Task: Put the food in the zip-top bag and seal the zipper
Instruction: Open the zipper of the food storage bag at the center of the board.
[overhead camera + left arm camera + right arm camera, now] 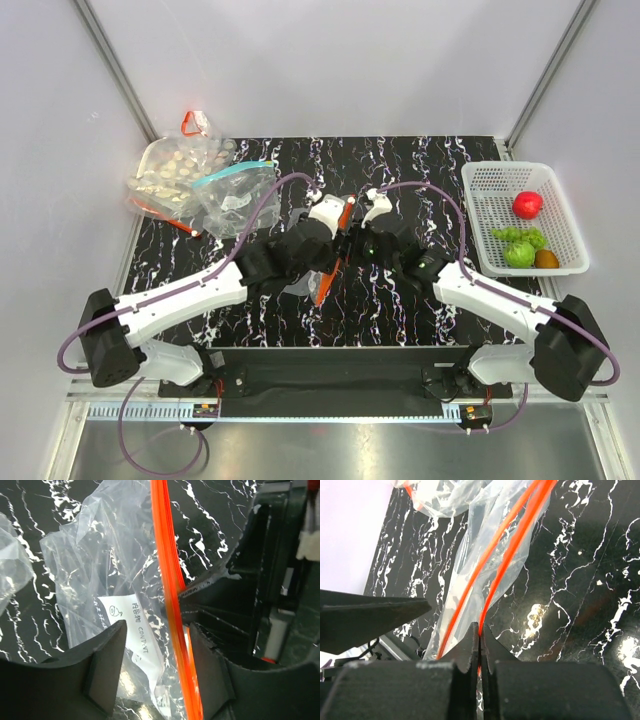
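The zip-top bag [95,555] hangs crumpled and clear between both grippers over the middle of the table [420,170]. Its mouth is parted: the zipper [512,555] shows as two red-orange strips. My right gripper [480,630] is shut on the right-hand strip. My left gripper [157,627] is open and straddles the bag's edge, with the zipper [167,570] close to its right finger. The food lies in the white basket [520,172] at the right: a red fruit [527,204], green grapes [508,235], a green piece [520,254] and a brown ball [546,259].
At the back left lie a bag of pale round pieces [172,170] and a clear bag with a teal zipper [238,192]. Grey walls close in the table on the left, back and right.
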`<state>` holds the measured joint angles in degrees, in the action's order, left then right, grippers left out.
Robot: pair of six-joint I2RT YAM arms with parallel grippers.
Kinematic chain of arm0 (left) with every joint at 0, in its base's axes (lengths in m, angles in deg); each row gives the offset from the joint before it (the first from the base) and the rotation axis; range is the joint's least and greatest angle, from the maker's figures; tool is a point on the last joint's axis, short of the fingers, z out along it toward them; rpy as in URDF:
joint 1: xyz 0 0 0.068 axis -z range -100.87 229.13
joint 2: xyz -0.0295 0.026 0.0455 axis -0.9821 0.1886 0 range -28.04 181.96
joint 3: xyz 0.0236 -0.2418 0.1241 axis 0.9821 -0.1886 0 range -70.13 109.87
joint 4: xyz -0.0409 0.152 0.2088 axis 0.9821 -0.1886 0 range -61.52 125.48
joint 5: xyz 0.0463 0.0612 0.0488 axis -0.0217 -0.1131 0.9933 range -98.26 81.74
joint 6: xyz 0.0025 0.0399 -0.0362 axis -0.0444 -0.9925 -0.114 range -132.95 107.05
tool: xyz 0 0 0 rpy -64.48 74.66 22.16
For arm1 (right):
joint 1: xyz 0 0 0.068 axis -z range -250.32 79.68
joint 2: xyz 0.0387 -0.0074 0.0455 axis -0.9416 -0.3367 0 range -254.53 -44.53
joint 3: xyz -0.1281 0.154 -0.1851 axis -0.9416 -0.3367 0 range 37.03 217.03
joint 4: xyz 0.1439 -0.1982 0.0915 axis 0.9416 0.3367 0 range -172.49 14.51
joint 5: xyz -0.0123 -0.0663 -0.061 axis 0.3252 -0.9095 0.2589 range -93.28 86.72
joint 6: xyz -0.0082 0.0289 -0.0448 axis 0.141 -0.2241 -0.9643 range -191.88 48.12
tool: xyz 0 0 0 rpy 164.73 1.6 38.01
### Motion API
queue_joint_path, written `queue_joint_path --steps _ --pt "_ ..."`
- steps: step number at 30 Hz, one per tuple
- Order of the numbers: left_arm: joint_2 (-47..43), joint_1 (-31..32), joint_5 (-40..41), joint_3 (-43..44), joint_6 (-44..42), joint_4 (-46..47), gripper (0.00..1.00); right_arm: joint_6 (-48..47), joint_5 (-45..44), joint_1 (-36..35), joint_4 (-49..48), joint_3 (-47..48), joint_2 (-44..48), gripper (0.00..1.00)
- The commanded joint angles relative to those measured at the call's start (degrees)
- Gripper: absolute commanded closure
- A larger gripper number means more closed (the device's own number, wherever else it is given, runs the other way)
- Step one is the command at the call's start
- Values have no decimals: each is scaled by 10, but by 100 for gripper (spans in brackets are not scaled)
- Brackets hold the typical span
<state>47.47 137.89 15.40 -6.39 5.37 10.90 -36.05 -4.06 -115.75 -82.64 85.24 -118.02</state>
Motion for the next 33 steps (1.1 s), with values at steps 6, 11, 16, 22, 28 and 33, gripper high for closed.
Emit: queue_joint_path --steps 6,11,16,22,28,33 --pt "35 13 88 52 -24 -19 58 -7 6 -1 -1 32 20 100" --pt "48 14 123 71 -19 -37 80 -4 -6 -2 30 40 13 100" --pt "52 14 173 89 -21 -72 92 12 -51 -1 52 40 0 100" --pt "50 14 226 116 -17 -114 97 24 -69 -1 71 48 -29 100" --pt "57 14 292 143 -10 -164 98 25 -93 1 85 52 -52 100" --pt "66 14 270 132 -15 -139 99 13 -81 10 54 37 -67 99"
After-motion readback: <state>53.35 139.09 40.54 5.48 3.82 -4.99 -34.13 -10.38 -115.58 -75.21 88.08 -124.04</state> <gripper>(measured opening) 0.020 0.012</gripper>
